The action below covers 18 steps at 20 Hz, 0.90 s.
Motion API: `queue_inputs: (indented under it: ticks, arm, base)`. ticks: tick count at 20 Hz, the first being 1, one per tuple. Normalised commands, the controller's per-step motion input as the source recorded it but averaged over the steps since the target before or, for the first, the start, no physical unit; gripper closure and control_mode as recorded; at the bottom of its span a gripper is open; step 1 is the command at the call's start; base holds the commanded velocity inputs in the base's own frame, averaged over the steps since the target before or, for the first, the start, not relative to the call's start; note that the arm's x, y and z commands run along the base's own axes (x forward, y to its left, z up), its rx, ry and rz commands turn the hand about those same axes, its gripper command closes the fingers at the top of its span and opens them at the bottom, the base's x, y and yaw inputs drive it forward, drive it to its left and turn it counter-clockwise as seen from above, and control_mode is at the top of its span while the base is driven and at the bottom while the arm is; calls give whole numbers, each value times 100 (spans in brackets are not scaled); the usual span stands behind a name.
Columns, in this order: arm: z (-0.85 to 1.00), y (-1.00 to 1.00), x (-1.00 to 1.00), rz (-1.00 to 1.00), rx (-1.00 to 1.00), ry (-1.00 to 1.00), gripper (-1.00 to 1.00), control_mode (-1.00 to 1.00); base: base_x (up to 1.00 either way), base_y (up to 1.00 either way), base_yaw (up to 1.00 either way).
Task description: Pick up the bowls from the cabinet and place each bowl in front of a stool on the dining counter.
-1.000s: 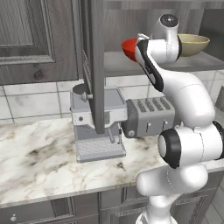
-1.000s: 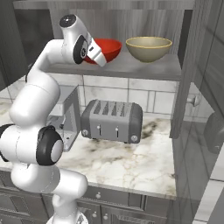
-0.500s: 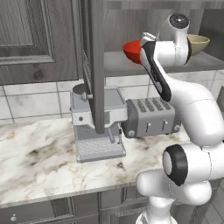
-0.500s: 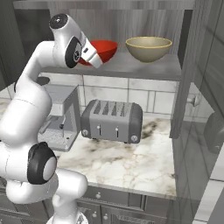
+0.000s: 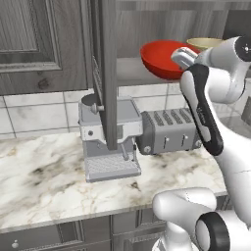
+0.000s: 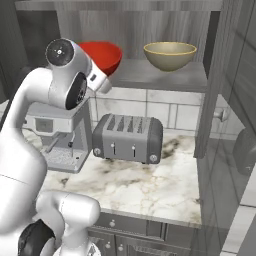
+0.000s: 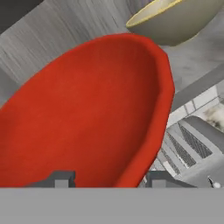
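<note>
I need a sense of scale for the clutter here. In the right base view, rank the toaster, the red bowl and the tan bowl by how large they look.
1. Toaster, clearly the largest.
2. Tan bowl and red bowl are unranked: they look alike in size, and the arm covers part of the red one.

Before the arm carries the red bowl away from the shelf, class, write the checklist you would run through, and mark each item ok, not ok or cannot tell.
1. Pincer placed at the red bowl, one fingertip each side of its rim: ok.
2. Grip firmly closed on that rim: cannot tell.
3. Red bowl lifted off the cabinet shelf: cannot tell.
4. Tan bowl apart from the red one, upright on the shelf: ok.
5. Cabinet door open, clear of the bowl: ok.
6. Toaster and coffee machine below the way out; keep the bowl above them: ok.
</note>
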Motion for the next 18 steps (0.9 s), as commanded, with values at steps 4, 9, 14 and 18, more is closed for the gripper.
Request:
queue_inputs:
  ticks: [4,9,14,18]
  arm:
    - [0,-16,-94,16,12,4,100,-100]
    - [0,-3,-85,18,2,3,100,-100]
    - [0,0,-65,13,0,3,100,-100]
    - [0,0,-13,3,0,1,100,100]
  base:
    - [0,0,0]
    - [0,0,0]
    - [0,0,0]
    - [-40,2,8]
